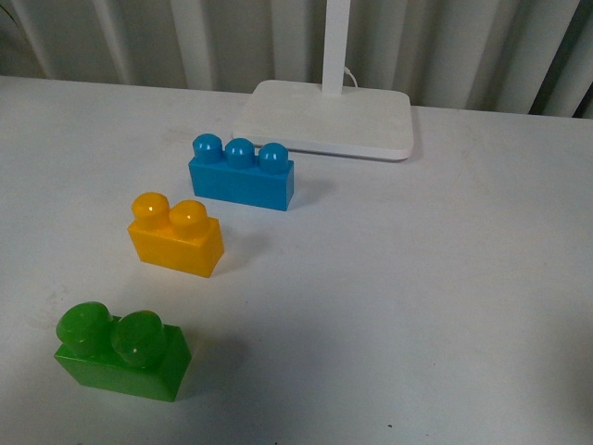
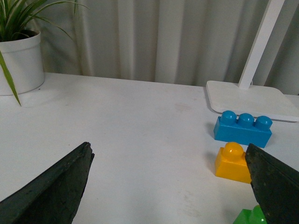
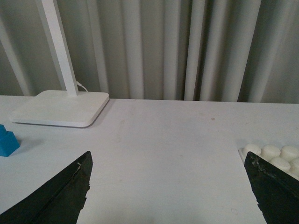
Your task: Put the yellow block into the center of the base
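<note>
Green brick; yellow block crosswise (studs up); left gripper, right gripper empty, agape.

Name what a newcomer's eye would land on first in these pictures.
Three bright bricks stand in a diagonal row on the white table: the green brick nearest the front camera, the yellow block in the middle, the blue brick farthest, just before the white lamp foot. The studded white base shows only partly, in the right wrist view alone.

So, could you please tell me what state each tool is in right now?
Left tool: open, holding nothing.
Right tool: open, holding nothing.
</note>
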`<state>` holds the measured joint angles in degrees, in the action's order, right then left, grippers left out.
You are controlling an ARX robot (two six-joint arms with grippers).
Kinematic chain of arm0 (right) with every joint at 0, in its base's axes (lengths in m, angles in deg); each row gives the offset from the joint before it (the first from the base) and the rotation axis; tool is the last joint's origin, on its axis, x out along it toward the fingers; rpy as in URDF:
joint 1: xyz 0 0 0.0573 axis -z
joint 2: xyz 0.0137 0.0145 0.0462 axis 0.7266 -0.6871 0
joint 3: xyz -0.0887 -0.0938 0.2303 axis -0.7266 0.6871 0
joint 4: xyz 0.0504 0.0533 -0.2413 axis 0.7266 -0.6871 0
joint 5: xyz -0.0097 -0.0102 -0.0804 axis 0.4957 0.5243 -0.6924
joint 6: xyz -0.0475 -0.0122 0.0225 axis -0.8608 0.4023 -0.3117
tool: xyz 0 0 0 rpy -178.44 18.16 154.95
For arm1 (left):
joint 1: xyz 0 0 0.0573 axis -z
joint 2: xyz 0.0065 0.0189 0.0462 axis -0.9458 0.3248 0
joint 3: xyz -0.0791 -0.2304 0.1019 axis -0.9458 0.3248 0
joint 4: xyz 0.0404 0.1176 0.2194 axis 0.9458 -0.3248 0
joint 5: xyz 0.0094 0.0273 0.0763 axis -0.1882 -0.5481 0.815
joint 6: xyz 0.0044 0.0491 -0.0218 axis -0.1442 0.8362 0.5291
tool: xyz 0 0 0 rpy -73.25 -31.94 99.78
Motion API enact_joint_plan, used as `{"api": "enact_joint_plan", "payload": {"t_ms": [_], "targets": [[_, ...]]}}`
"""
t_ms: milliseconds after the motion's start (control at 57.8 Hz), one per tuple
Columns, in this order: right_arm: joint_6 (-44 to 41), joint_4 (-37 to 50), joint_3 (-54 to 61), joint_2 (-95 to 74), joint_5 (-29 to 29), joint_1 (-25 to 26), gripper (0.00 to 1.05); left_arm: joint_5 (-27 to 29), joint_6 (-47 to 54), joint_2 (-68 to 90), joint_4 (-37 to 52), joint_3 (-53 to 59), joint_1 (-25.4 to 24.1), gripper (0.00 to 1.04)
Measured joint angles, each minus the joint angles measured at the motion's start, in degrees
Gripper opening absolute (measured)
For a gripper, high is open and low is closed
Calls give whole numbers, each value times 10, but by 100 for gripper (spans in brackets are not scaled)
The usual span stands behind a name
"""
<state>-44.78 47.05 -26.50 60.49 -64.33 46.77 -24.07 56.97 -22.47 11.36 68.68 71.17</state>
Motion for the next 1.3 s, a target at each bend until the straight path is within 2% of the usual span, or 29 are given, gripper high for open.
{"api": "enact_joint_plan", "payload": {"t_ms": [1090, 1159, 1297], "targets": [[0, 0, 0, 0, 0, 0, 96, 0, 0, 0, 0, 0, 0, 98], [15, -71, -24, -40, 55, 17, 96, 0, 0, 0, 0, 0, 0, 98], [-5, -58, -81, -190, 128, 109, 96, 0, 0, 0, 0, 0, 0, 98]]}}
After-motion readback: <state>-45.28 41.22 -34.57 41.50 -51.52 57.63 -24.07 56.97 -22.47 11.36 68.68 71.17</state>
